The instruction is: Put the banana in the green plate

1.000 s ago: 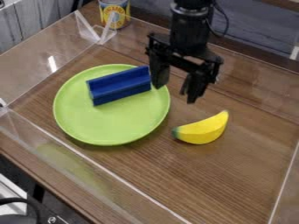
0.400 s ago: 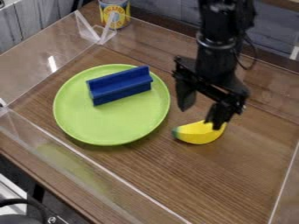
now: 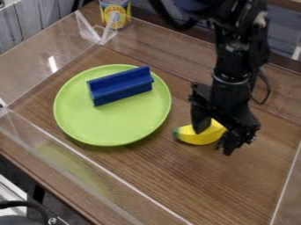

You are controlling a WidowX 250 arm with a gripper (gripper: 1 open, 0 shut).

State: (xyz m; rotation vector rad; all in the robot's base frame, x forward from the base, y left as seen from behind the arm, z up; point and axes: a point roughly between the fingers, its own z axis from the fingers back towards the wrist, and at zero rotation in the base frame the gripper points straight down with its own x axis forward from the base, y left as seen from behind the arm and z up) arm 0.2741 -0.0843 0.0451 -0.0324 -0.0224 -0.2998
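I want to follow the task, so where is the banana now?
In the camera view, the banana lies on the table, right of the plate, below the gripper.

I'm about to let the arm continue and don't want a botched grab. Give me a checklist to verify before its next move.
- End effector open: ok
- End effector near the banana: ok
- Fingers placed either side of the banana: cannot tell, the end effector hides part of it
- Banana outside the green plate, still to be moved: ok
- Green plate free of other things: not ok, the blue block rests at its upper part
- Bare room on the plate for the banana: ok
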